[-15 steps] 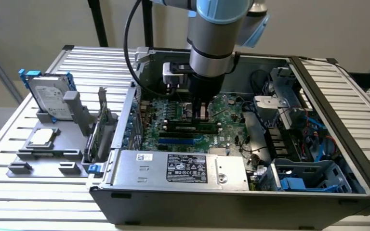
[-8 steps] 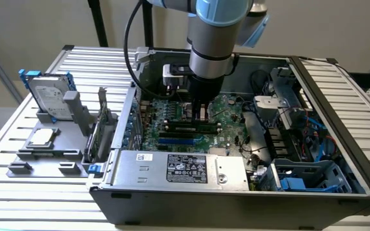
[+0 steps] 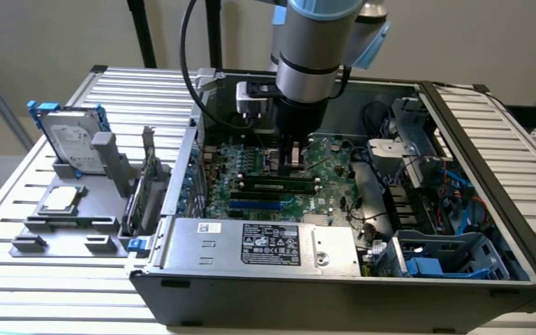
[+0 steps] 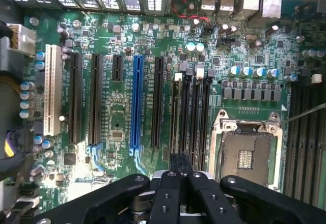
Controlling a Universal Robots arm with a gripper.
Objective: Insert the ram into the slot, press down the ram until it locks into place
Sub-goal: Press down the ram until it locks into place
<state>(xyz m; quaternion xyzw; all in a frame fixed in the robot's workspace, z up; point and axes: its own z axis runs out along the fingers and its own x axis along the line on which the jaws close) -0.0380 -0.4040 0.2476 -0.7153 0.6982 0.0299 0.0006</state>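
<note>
Hovering over the motherboard (image 4: 153, 40), gripper (image 4: 179, 164) pinched shut on nothing, ram (image 3: 280, 185) seated in its slot (image 4: 175, 114), blue slot (image 4: 135, 102) alongside.

The arm (image 3: 317, 49) is held vertical, entering the exterior view at twelve o'clock, its wrist pointed straight down toward six o'clock. The gripper (image 4: 179, 164) is seen at six o'clock in the wrist view, its black fingers (image 4: 170, 188) pressed together.

Green ram (image 3: 282, 185), black slot (image 4: 192, 114), black claw (image 4: 180, 165).
</note>
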